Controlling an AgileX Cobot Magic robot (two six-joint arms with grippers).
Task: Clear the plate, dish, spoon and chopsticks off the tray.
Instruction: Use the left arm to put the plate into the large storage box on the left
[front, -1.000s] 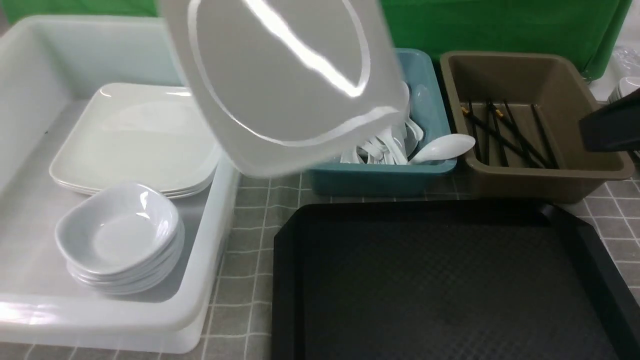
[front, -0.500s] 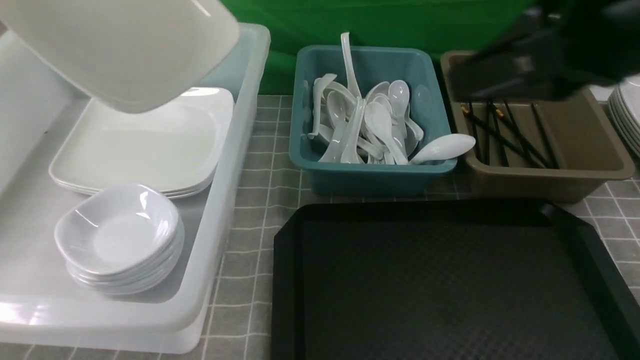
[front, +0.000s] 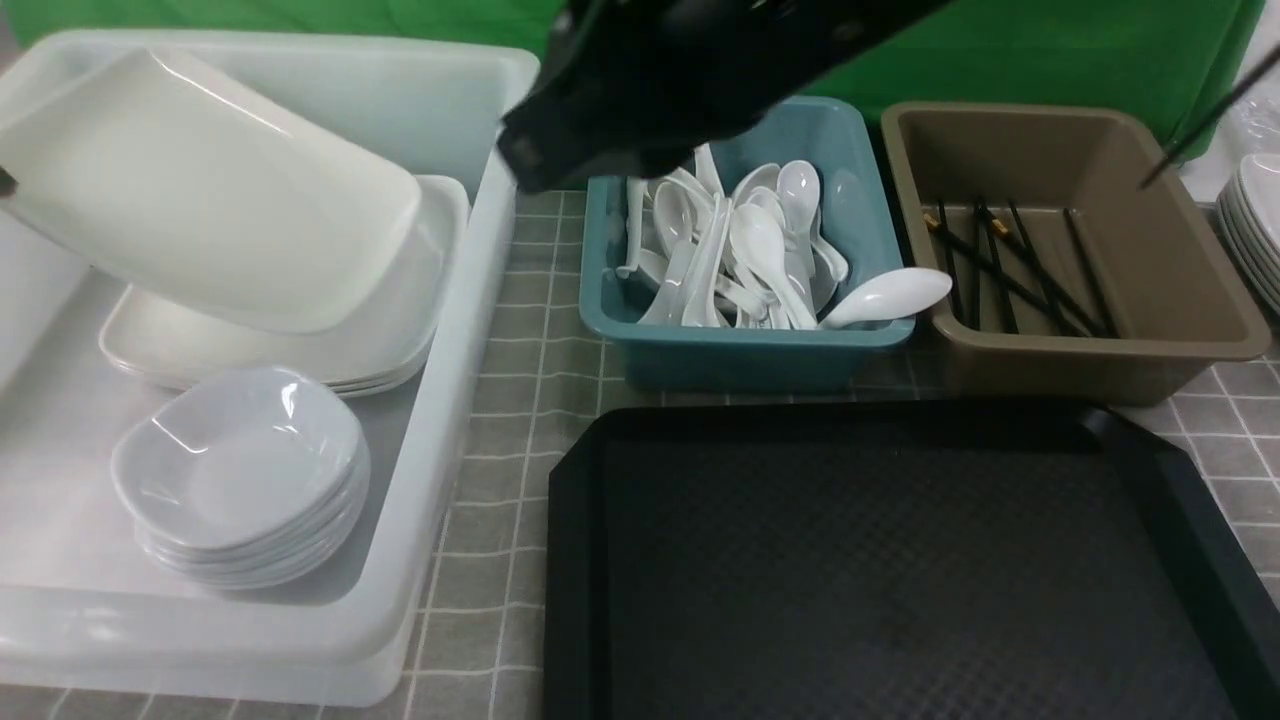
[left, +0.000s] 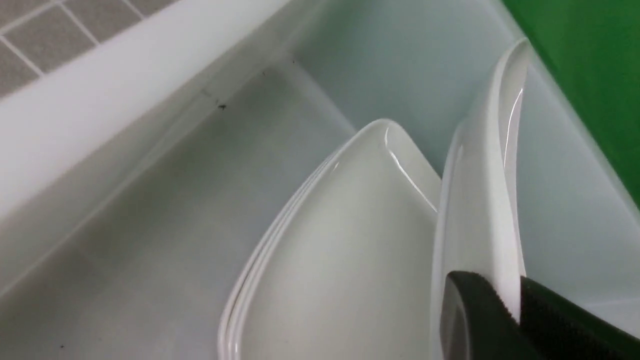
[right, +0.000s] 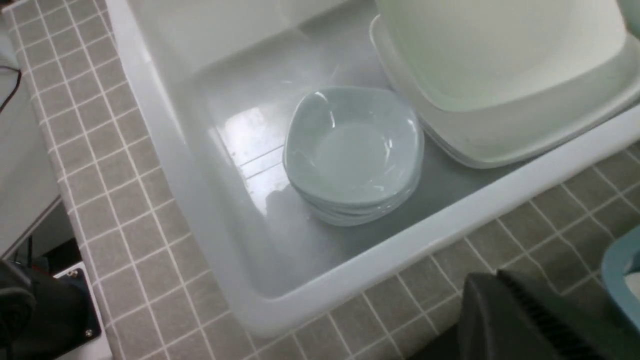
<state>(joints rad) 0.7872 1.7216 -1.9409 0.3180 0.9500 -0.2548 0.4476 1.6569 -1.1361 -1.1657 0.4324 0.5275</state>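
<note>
My left fingers (left: 515, 320) are clamped on the rim of the plate (front: 210, 190), one black pad on each face of it. I hold the plate tilted inside the big white tub (front: 480, 300), above the stack of square plates (front: 400, 350) that lies flat on the tub's floor. Whether its lower edge touches that stack I cannot tell. Nearer to me in the same tub sits a stack of small bowls (front: 240, 480).

My right fingers (right: 520, 320) are pressed together with nothing between them. They hang over the grey tiled bench (front: 520, 330) just beside the tub's wall, and that arm shows as a dark blur across the top of the front view.

The tray (front: 900, 560) lies bare on the bench in front of me. Behind it, the teal tub (front: 740, 350) is full of white spoons, one spoon (front: 885, 297) resting on its rim, and the brown tub (front: 1090, 350) holds the chopsticks (front: 1010, 270).
</note>
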